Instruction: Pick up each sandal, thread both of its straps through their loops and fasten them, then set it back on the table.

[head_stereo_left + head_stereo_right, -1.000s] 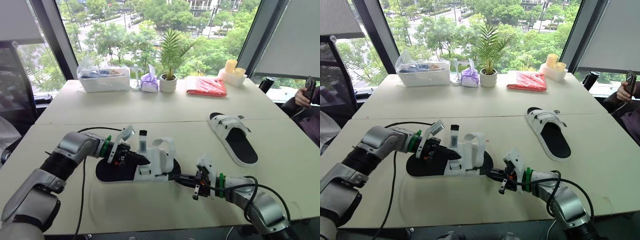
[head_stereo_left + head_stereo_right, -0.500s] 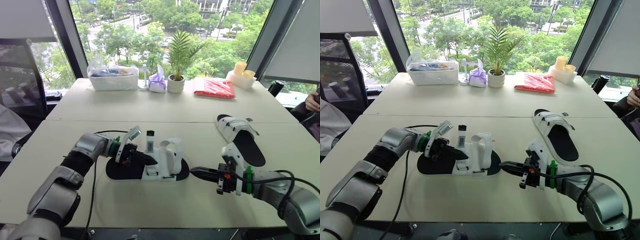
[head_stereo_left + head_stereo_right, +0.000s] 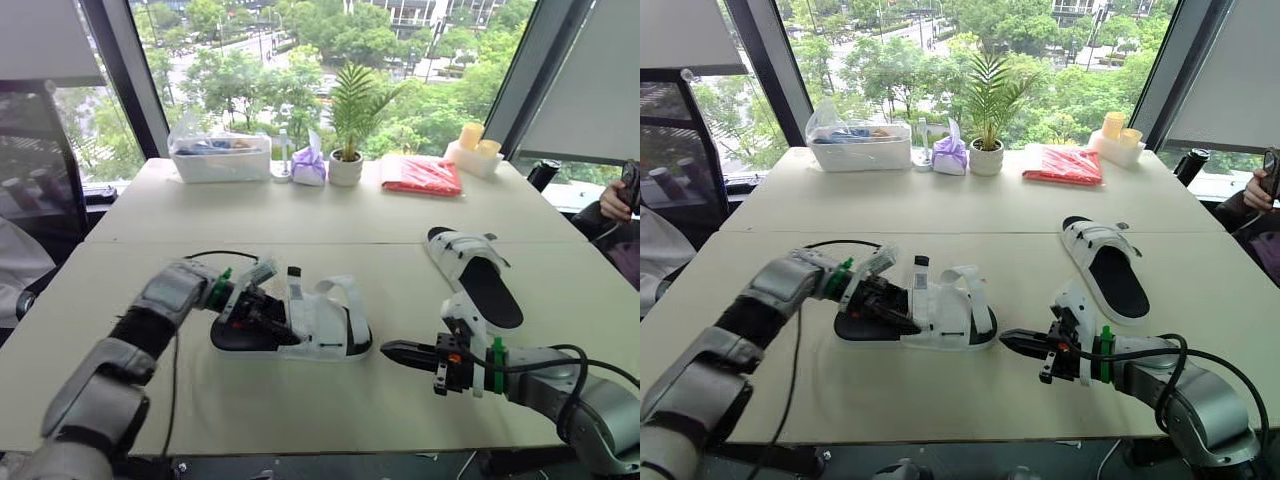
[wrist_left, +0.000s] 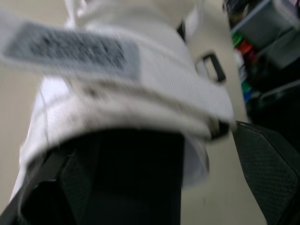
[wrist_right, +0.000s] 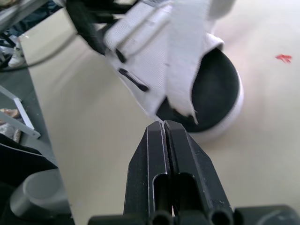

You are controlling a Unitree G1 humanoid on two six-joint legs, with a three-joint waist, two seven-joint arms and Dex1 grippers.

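Note:
A black-soled sandal with white straps (image 3: pixel 318 322) lies on the table in front of me. One strap with a grey label (image 3: pixel 294 284) sticks up, and the other arches over the toe end. My left gripper (image 3: pixel 263 306) is at the sandal's heel side, open. In the left wrist view its fingers (image 4: pixel 269 171) stand wide on either side of the white upper (image 4: pixel 140 89). My right gripper (image 3: pixel 392 350) is shut and empty, pointing at the sandal's toe end from a short way off; its fingers (image 5: pixel 165 140) are pressed together. The second sandal (image 3: pixel 478 275) lies flat at the right.
Along the far edge stand a clear plastic box (image 3: pixel 220 158), a purple pouch (image 3: pixel 308 166), a potted plant (image 3: pixel 346 160), a red packet (image 3: pixel 420 173) and yellow cups (image 3: pixel 472 153). A black cable (image 3: pixel 215 256) loops by my left arm. A person's hand (image 3: pixel 622 195) holds a device at the right edge.
My left gripper's fingers have spread open at the sandal's upper. The right gripper has drawn back from the sandal's toe end. The camera has shifted.

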